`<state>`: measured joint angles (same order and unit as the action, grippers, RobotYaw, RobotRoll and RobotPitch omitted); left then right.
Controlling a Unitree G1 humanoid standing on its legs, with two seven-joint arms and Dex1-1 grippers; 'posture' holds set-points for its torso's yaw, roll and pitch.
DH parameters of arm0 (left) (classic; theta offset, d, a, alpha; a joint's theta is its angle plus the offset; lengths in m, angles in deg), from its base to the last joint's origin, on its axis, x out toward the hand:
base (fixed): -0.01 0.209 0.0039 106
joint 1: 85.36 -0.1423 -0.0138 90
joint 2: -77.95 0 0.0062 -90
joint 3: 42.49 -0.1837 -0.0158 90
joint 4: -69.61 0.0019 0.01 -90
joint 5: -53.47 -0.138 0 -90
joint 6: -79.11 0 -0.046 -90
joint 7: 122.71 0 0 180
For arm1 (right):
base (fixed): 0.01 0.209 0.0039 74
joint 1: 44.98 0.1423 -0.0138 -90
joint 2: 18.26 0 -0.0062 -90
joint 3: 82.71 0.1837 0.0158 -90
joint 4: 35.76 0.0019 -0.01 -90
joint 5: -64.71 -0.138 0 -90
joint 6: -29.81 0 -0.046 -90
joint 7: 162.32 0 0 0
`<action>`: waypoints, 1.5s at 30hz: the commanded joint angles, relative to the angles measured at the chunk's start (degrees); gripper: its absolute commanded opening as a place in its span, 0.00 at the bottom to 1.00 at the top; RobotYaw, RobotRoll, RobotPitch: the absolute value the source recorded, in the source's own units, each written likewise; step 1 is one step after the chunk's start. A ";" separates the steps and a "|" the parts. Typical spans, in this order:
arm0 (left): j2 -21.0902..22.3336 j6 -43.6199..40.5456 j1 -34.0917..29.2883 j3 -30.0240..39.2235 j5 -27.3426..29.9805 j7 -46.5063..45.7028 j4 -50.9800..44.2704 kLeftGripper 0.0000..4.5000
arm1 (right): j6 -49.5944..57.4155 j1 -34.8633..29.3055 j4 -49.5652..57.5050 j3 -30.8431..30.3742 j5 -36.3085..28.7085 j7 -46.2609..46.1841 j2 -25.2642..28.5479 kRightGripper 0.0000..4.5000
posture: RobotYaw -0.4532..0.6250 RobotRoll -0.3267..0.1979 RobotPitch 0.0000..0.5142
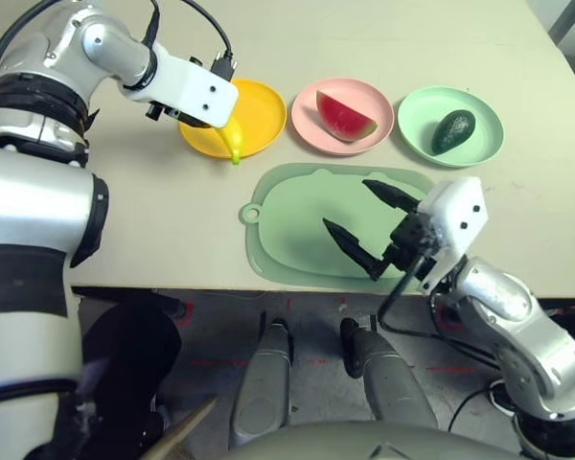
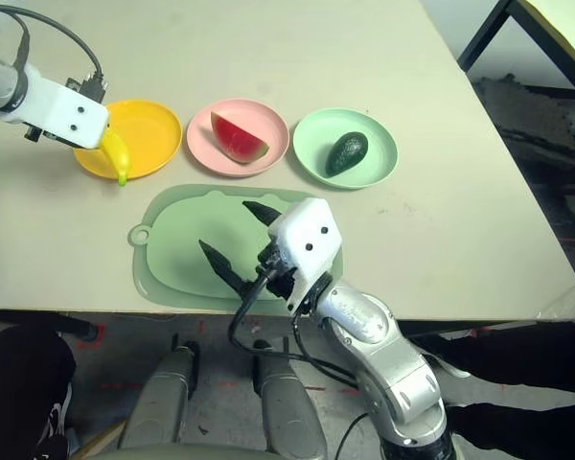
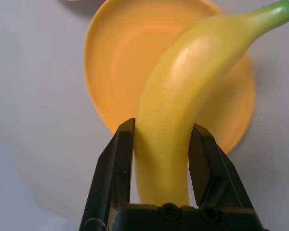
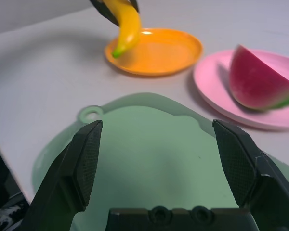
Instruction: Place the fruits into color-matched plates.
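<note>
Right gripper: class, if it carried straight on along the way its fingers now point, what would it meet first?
Probably the pink plate or the yellow-orange plate. The right gripper, fingers wide open, points low across the bare cutting mat; depth is uncertain.

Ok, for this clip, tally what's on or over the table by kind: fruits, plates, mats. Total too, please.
Fruits: 3 (banana held in the left gripper, watermelon wedge, avocado)
Plates: 3 (yellow-orange plate, pink plate, mint green plate)
Cutting mats: 1 (pale green cutting mat)
Total: 7
</note>
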<state>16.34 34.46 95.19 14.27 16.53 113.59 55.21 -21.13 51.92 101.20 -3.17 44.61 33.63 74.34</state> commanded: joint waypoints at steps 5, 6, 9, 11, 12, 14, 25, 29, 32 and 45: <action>-1.20 -6.72 -4.31 -1.66 -5.10 -12.89 2.71 0.37 | 1.53 -1.78 2.56 -1.66 1.04 -2.82 -1.20 1.00 | 0.34 0.62 0.56; -1.40 -6.84 -4.76 -1.76 -5.43 -13.63 2.80 0.37 | 1.43 -1.98 2.69 -1.66 1.09 -2.83 -1.08 1.00 | 0.33 0.62 0.55; -2.18 -7.85 -6.65 -1.89 -6.24 -16.00 3.20 0.37 | 1.32 -2.37 2.95 -1.77 1.22 -2.91 -0.97 1.00 | 0.33 0.62 0.55; -2.48 -8.71 -7.52 -1.48 -6.21 -16.77 3.43 0.37 | 1.19 -2.66 3.03 -1.83 1.24 -2.93 -0.97 1.00 | 0.32 0.62 0.55; -2.54 -8.95 -7.81 -1.37 -6.23 -17.04 3.49 0.37 | 1.08 -2.84 3.07 -1.83 1.26 -2.92 -0.96 1.00 | 0.32 0.62 0.54; -2.53 -9.01 -8.46 -1.32 -6.25 -17.40 3.55 0.37 | 0.90 -3.27 3.18 -1.84 1.27 -2.86 -0.92 1.00 | 0.31 0.62 0.54; -2.06 -8.11 -8.76 -1.07 -6.89 -19.07 3.48 0.96 | -0.04 -4.04 2.79 -1.81 1.24 -2.39 -0.99 1.00 | 0.32 0.62 0.53; -1.76 -7.23 -7.31 -1.20 -7.30 -19.77 3.31 1.00 | -0.52 -3.70 2.33 -1.92 1.19 -1.65 -0.78 1.00 | 0.33 0.62 0.52; -1.31 -5.82 -6.03 -0.98 -7.16 -20.13 3.09 1.00 | -0.71 -3.55 2.08 -1.91 1.26 -1.38 -0.74 1.00 | 0.33 0.62 0.52; 4.66 -10.31 -7.54 25.39 21.34 1.85 0.21 1.00 | -7.66 -1.62 -17.24 22.68 -5.02 6.37 6.10 1.00 | 0.37 0.62 0.55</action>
<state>19.87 27.10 89.48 35.60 32.93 111.97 56.12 -26.16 50.13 88.13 15.76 41.11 37.87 79.38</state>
